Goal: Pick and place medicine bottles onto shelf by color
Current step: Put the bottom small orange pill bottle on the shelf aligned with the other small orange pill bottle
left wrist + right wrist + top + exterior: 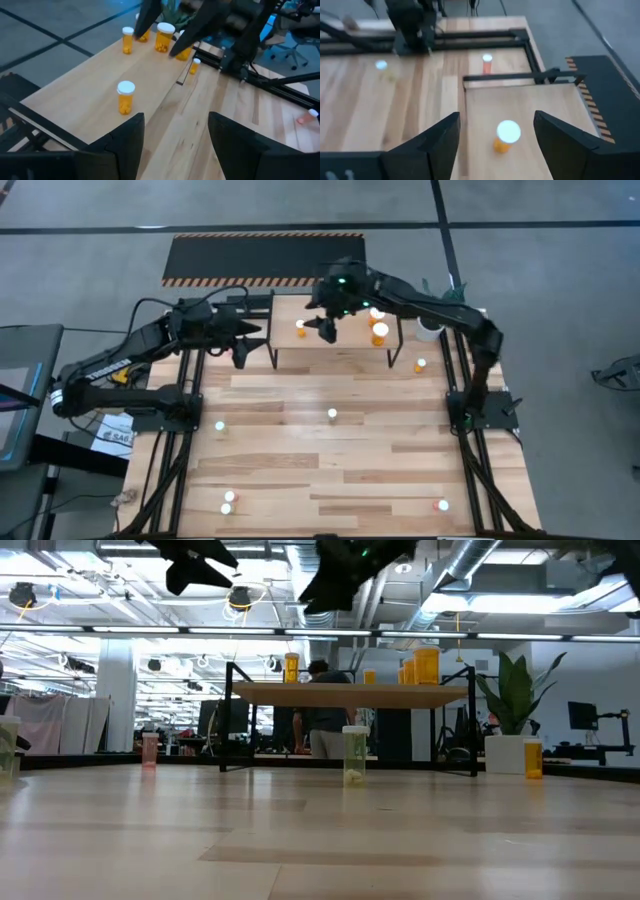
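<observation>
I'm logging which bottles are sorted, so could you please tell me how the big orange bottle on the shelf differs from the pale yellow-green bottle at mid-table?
The big orange bottle stands on the shelf, at its right end; the pale yellow-green bottle stands on the tabletop, in front of the shelf. The first is orange and clearly wider, the second pale and slimmer. Both stand upright, with white caps.

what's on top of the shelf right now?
On the shelf: orange bottles only, one alone near its left end, a cluster at the right. The right gripper hangs open above, hiding part of the board.
</observation>
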Tool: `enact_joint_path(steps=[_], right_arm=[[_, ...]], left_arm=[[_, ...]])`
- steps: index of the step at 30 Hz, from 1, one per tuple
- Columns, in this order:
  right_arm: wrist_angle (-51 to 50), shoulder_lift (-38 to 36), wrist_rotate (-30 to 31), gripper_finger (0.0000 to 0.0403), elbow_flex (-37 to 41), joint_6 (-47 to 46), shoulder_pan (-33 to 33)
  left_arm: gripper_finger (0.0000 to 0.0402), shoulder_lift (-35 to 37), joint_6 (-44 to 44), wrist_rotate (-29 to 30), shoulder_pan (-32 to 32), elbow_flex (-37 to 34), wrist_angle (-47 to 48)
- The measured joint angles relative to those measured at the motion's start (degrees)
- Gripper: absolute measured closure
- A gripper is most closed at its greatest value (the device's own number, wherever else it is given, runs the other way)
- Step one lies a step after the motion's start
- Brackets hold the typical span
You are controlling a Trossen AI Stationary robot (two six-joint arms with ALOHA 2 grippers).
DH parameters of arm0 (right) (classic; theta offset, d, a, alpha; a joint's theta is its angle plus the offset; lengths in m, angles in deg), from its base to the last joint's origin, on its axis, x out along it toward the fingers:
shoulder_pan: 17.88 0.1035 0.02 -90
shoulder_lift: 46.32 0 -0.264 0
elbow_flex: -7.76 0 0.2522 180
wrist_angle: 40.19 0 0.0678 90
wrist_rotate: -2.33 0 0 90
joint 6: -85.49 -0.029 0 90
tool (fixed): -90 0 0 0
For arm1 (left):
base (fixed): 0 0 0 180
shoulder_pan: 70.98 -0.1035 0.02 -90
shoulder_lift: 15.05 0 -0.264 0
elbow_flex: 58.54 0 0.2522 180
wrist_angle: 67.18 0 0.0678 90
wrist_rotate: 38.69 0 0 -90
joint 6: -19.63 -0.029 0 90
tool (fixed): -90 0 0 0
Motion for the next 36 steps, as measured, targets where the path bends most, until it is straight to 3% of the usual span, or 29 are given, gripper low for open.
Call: enact_joint_path(steps=[8, 36], right_arm=[[-2.33, 8.27, -0.62, 0.0126, -4.88, 4.16, -0.01], [-1.9, 11.94, -0.18, 0.0128, -4.93, 3.88, -1.81]], left_arm=[[0.0196, -0.41, -1.62, 0.11, 0.0, 0.0, 0.35], [0.0196, -0.44, -3.11, -0.13, 0.15, 0.02, 3.5]])
